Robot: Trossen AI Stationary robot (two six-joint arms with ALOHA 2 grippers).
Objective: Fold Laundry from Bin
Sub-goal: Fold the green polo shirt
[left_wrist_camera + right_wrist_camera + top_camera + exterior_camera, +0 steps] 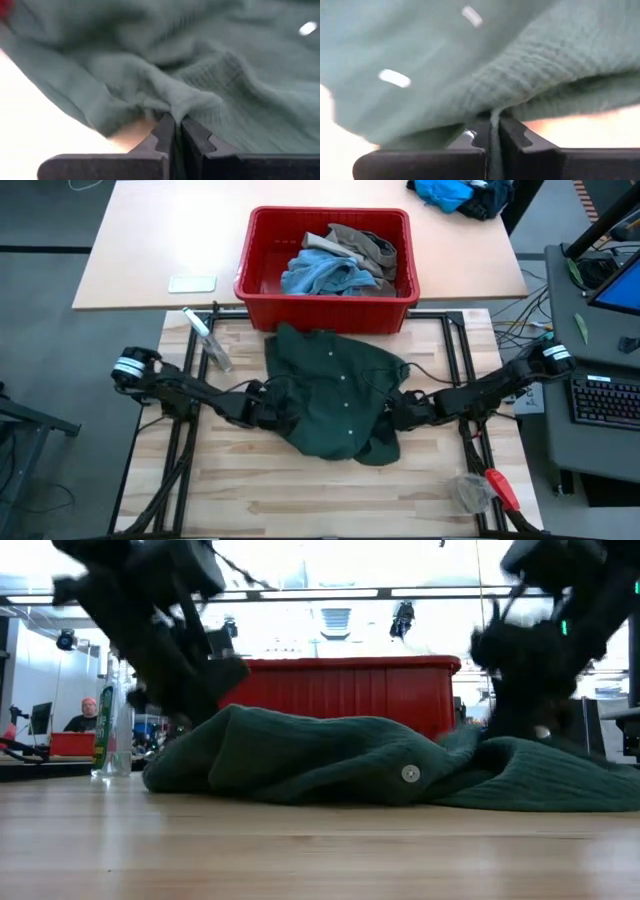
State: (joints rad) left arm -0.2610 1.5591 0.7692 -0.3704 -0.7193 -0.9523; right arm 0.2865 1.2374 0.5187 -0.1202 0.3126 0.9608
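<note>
Dark green garment (335,395) lies crumpled on the counter (250,490) before the red bin (325,290); left claw (177,127) and right claw (492,125) each pinch thin folds, which may slip out when lifted

bin (340,690) (base hidden behind green garment (330,765))

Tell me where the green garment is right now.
In the high view the green garment lies crumpled at the middle of the wooden table, just in front of the red bin, pinched by the left hand and right hand.
</note>
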